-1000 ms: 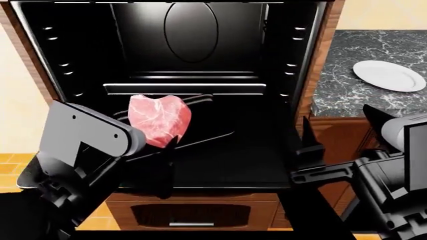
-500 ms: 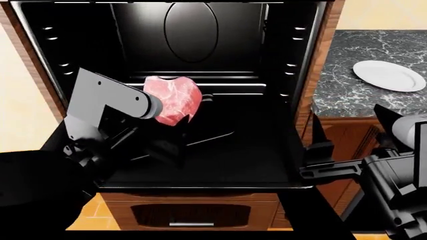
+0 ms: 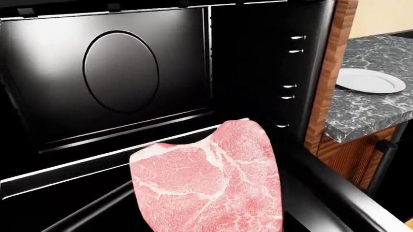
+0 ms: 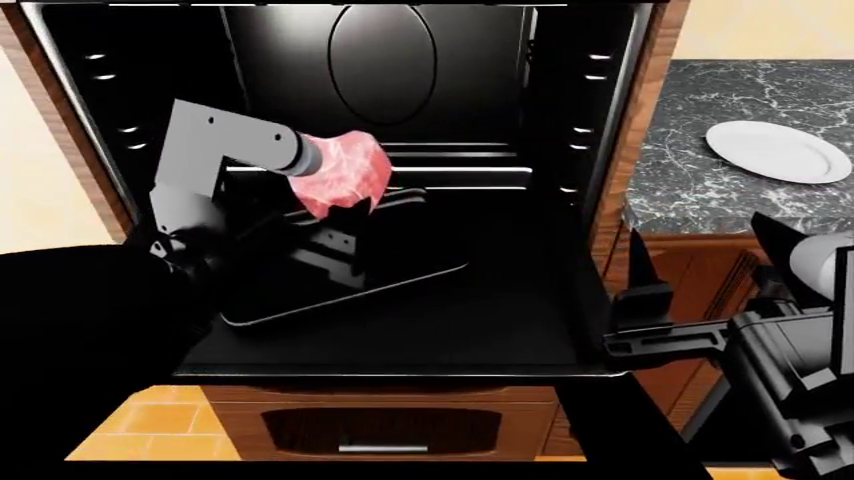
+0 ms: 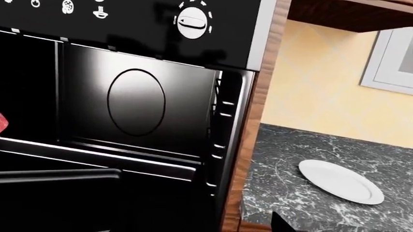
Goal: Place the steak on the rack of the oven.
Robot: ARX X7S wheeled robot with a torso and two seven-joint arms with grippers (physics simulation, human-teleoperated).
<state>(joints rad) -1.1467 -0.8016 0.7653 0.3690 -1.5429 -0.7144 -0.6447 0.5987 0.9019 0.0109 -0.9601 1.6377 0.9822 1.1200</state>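
Steak (image 4: 342, 173) now higher, gripper in view

A raw pink-red steak (image 4: 342, 176) with pale marbling, roughly heart-shaped, is held up on edge in the mouth of the oven (image 4: 380, 70), above the rack (image 4: 454, 300). The oven is a large open black cavity framed in brown wood, with an oval panel on its back wall and ribbed rails down both sides. The rack is a wide flat black shelf spanning the cavity's width, low in the opening.
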